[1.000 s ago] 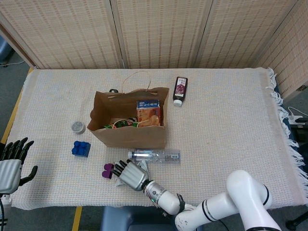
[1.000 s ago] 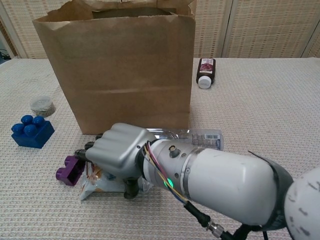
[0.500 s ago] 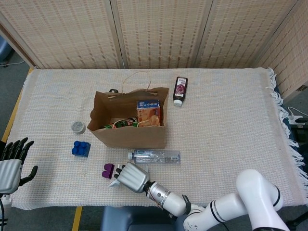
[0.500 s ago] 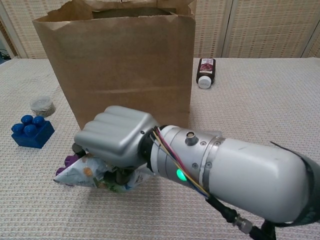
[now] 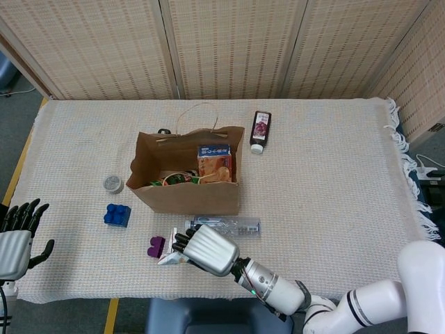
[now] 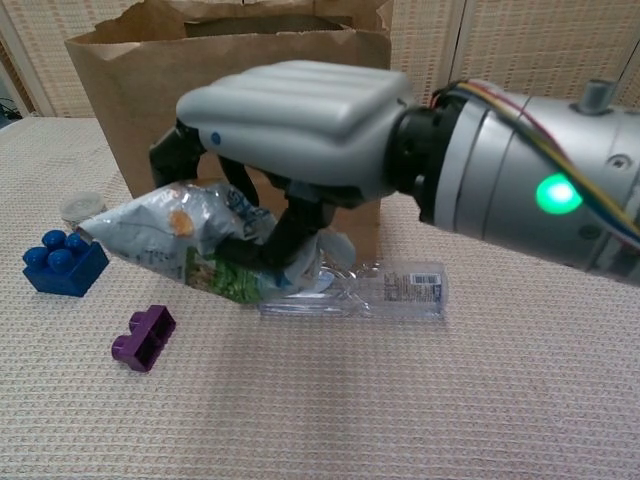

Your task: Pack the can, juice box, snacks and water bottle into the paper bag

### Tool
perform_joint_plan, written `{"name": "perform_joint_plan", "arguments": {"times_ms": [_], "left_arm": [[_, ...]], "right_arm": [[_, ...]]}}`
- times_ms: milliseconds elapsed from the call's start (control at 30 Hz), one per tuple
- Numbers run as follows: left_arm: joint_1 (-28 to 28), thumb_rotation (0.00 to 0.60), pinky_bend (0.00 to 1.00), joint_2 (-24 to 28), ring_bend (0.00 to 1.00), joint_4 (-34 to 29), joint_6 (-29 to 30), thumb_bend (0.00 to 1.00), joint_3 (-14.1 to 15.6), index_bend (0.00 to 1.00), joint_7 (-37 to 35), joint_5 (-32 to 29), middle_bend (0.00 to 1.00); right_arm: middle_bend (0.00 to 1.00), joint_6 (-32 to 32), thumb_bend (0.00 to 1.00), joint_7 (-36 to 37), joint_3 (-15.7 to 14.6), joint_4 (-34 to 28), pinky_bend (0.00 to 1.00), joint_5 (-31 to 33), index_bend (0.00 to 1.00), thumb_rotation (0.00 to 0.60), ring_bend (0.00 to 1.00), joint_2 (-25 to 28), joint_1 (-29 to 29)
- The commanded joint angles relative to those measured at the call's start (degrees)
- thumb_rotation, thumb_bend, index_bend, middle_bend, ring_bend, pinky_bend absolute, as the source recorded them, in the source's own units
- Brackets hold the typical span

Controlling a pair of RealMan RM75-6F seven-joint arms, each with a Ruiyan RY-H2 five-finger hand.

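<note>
the right hand (image 6: 290,125) grips a crinkled snack bag (image 6: 185,240) above the tabletop (image 5: 334,174), just near of the paper bag (image 5: 186,181), with the water bottle (image 5: 226,224) lying beside it. the left hand (image 5: 17,236) hangs at the near left edge, fingers spread and holding nothing. a juice box (image 5: 214,161) stands inside the paper bag.

snack bag (image 6: 175,235): crinkled, held aloft | water bottle (image 6: 385,291): lying before paper bag (image 6: 250,130)
</note>
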Motion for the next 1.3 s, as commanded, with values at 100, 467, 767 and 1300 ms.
{"name": "perform_joint_plan", "arguments": {"times_ms": [100,467,767,1300], "left_arm": [[0.06,0.6,0.0,-0.17,0.0,-0.13,0.16,0.37,-0.09,0.1,0.49,-0.18,0.0],[0.05,0.6,0.0,-0.21,0.0,-0.22,0.13,0.37,-0.15,0.1,0.6,-0.32,0.0],[0.01,0.6,0.0,-0.04,0.0,-0.13,-0.03,0.37,-0.09,0.1,-0.02,-0.17,0.0],[0.01,0.6,0.0,-0.05,0.0,-0.1,-0.01,0.37,-0.08,0.1,-0.12,-0.13,0.0]], "right_arm": [[0.5,2.4,0.4,4.54,2.5,-4.18,0.64,-4.67,0.54,0.6,0.49,4.98,-2.27],[0.5,3.63,0.4,9.36,14.35,-5.11,0.64,1.4,0.54,0.6,0.49,9.72,-1.26],[0.5,4.39,0.4,8.05,20.63,-2.39,0.64,9.59,0.54,0.6,0.49,9.32,1.25],[0.51,6.24,0.4,4.83,19.88,7.7,0.64,14.46,0.52,0.6,0.49,5.97,2.12]]}}
